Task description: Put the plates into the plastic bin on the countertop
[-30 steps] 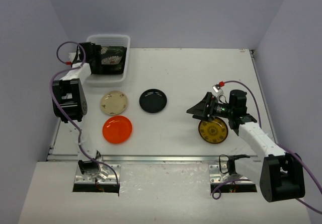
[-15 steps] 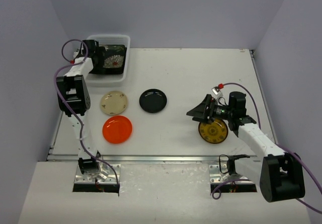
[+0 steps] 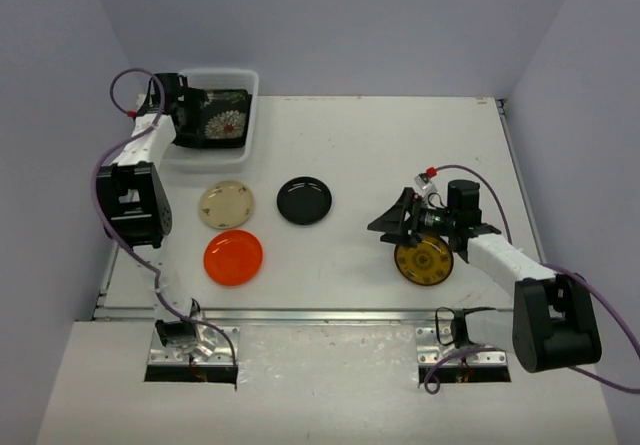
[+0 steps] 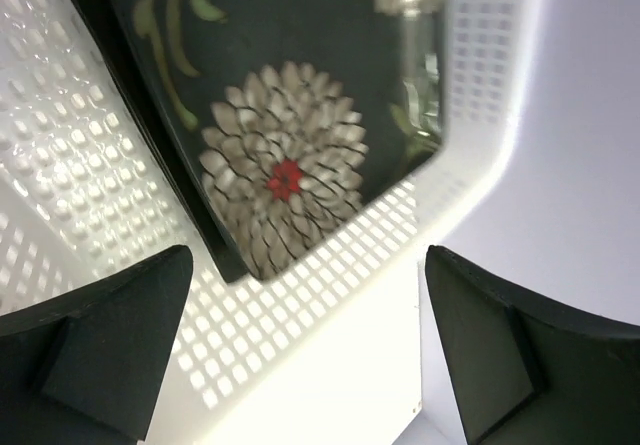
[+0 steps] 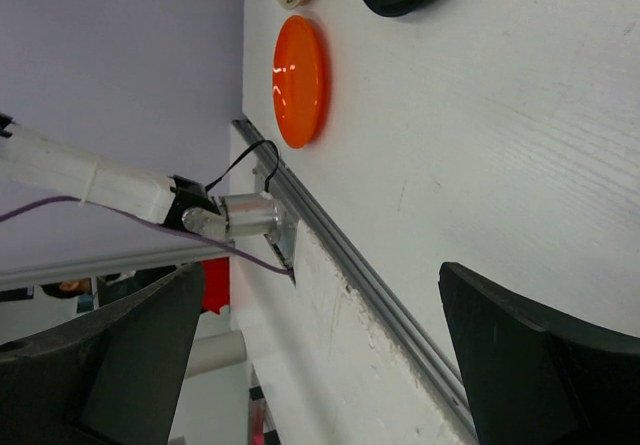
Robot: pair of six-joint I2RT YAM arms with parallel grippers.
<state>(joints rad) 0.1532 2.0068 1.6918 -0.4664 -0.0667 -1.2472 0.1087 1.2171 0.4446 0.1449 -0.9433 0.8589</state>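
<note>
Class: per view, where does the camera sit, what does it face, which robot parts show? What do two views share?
Top external: above, behind robot, facing countertop; left claw, right claw.
Left wrist: above plastic bin, facing floral plate; own fingers.
Right wrist: low, facing orange plate; own fingers.
Shared: orange plate, top and right wrist.

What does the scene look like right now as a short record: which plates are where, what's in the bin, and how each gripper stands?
in the plastic bin: floral square plate showing; any under it cannot be counted
on the countertop: cream plate, black plate, orange plate, yellow-patterned plate
left gripper: open, empty, over the bin
right gripper: open, empty, next to the yellow-patterned plate
</note>
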